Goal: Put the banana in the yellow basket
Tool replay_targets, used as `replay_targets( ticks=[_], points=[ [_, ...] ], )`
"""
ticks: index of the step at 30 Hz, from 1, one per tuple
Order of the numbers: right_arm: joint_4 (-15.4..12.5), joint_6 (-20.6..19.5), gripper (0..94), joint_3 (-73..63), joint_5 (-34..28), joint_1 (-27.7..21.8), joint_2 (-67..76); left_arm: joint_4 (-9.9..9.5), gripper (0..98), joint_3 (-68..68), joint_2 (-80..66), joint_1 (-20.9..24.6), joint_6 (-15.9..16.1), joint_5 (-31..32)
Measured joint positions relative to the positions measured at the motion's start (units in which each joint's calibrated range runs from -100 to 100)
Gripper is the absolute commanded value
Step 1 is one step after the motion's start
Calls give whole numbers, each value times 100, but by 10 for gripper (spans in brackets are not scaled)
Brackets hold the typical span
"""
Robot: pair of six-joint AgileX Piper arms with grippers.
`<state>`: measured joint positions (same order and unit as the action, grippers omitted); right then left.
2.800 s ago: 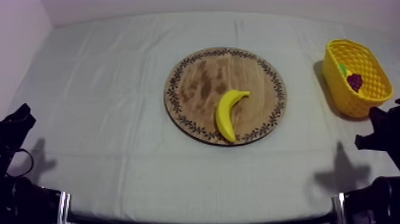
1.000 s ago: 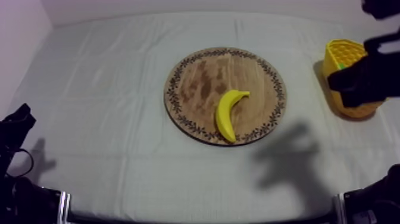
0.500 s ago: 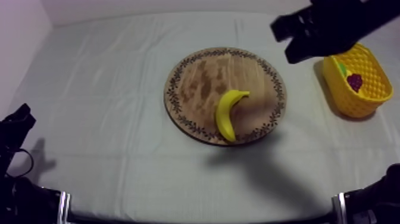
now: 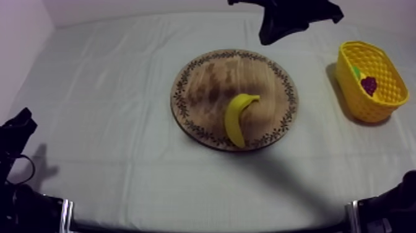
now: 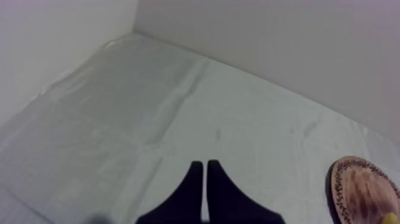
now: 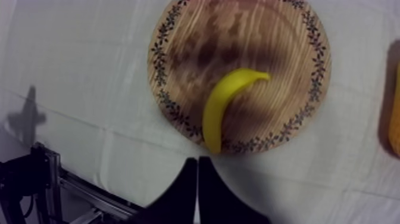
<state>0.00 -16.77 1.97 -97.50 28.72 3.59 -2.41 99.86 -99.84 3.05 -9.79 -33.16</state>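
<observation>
The yellow banana (image 4: 238,118) lies curved on the front right part of the round wooden board (image 4: 207,80) in the middle of the table. The yellow basket (image 4: 377,108) stands at the far right. My right arm (image 4: 296,15) hangs high over the table's far side, behind the board. In the right wrist view, my right gripper (image 6: 197,164) is shut on nothing, well above the banana (image 6: 222,104) and the board (image 6: 250,36). My left gripper (image 5: 205,168) is shut and empty over bare cloth, resting low at the left (image 4: 20,123).
A bunch of grapes (image 4: 369,83) and a green fruit (image 4: 356,71) lie inside the basket. A metal frame (image 6: 41,179) shows at the table's front edge. The board's rim (image 5: 357,187) lies off to the side of my left gripper.
My right arm has swung from in front of the basket up and leftward to the far side of the board. Banana, board, basket and left arm are still.
</observation>
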Motion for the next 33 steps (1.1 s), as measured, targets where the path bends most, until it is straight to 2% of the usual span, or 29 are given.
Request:
replay_targets(
  ticks=[4, 8, 14, 17, 23, 33],
  points=[
    [-183, 157, 7, 38, -26, -108, -42, 0, 1, 0, 0, 0, 0, 0],
    [-291, 306, 306, 52, -18, -134, -49, 0, 1, 0, 0, 0, 0, 0],
    [-364, 133, 608, 115, -27, -160, 22, 0, 1, 0, 0, 0, 0, 0],
    [-466, 75, 707, 165, -29, -155, 39, 0, 1, 0, 0, 0, 0, 0],
    [-510, -57, 821, 211, -20, -139, 62, 0, 1, 0, 0, 0, 0, 0],
    [-629, -205, 868, 806, 152, -145, -297, 0, 1, 0, 0, 0, 0, 0]
  ],
)
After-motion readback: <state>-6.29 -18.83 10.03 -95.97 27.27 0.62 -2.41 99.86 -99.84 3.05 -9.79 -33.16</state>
